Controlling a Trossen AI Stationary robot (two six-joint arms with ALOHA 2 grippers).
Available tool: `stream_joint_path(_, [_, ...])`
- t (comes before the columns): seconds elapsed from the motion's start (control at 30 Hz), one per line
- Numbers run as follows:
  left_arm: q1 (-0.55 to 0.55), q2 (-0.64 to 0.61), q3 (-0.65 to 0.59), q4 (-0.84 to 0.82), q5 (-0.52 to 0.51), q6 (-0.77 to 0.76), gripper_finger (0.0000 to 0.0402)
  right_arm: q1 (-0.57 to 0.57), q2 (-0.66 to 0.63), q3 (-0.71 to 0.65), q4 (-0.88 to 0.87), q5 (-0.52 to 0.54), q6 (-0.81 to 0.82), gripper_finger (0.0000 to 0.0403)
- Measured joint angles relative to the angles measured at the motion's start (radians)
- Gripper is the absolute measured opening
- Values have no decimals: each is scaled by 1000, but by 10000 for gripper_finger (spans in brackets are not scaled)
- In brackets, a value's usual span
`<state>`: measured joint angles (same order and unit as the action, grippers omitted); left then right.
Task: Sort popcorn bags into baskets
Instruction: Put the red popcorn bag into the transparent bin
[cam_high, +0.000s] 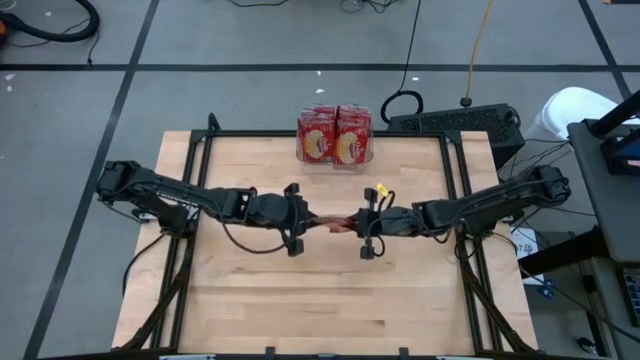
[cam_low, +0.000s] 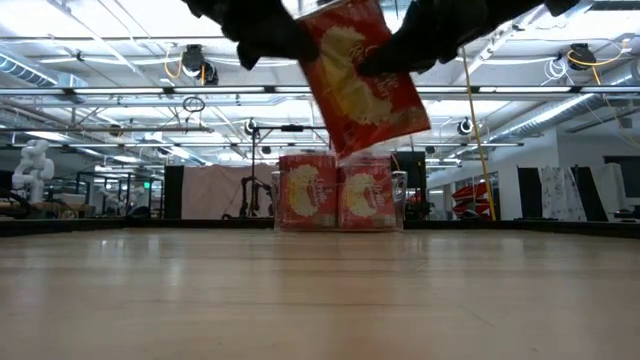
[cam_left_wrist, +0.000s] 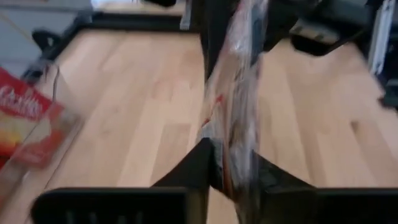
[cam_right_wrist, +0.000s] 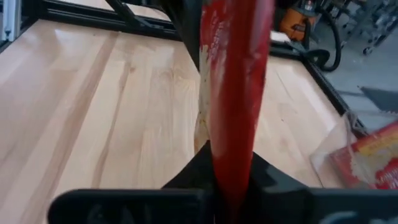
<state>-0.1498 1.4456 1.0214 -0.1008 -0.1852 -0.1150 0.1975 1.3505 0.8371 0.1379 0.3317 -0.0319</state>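
I have one popcorn bag (cam_high: 340, 222) held in the air over the middle of the table (cam_high: 320, 310), caught between both arms. The left gripper (cam_high: 312, 219) pinches the bag's left edge and the right gripper (cam_high: 352, 224) pinches its right edge; each wrist view shows that arm's fingers pressed against the packet, so both are clamped on it, with nothing else in either tool. This looks like a hand-over from one arm to the other.

To do it well, I would make sure the receiving side grips firmly before the other side lets go, then open the giving gripper fully and back it straight out along the bag's plane, so the foil is not tugged or twisted. Both arms pulling at once could crumple or tear the packet, so I would keep the arms quiet while the grip changes.

The bag stands on edge: from above it shows only as a thin sliver running left to right between the grippers. From table height its red and yellow front faces the near side, tilted, with the lower corner hanging down to the right. Its long axis runs roughly top-left to bottom-right there.

Farther back, at the far edge of the table, the clear basket (cam_high: 301, 153) already holds upright bags (cam_high: 335, 133) in two rows, well apart from the held one.
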Motion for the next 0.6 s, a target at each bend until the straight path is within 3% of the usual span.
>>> stream_joint_path(0.17, [-17, 0, 0, 83, -65, 46, 126, 9, -84, -19, -121, 1, 47, 30])
stream_joint_path(0.33, [-21, -3, 0, 101, -173, 26, 200, 25, -191, -106, -95, 4, 79, 16])
stream_joint_path(0.43, [-18, -17, 0, 111, -168, 25, 228, 29, -245, -181, -16, 4, 99, 13])
stream_joint_path(0.6, [-14, -21, 0, 107, -159, 35, 238, 29, -294, -321, 277, 4, 97, 17])
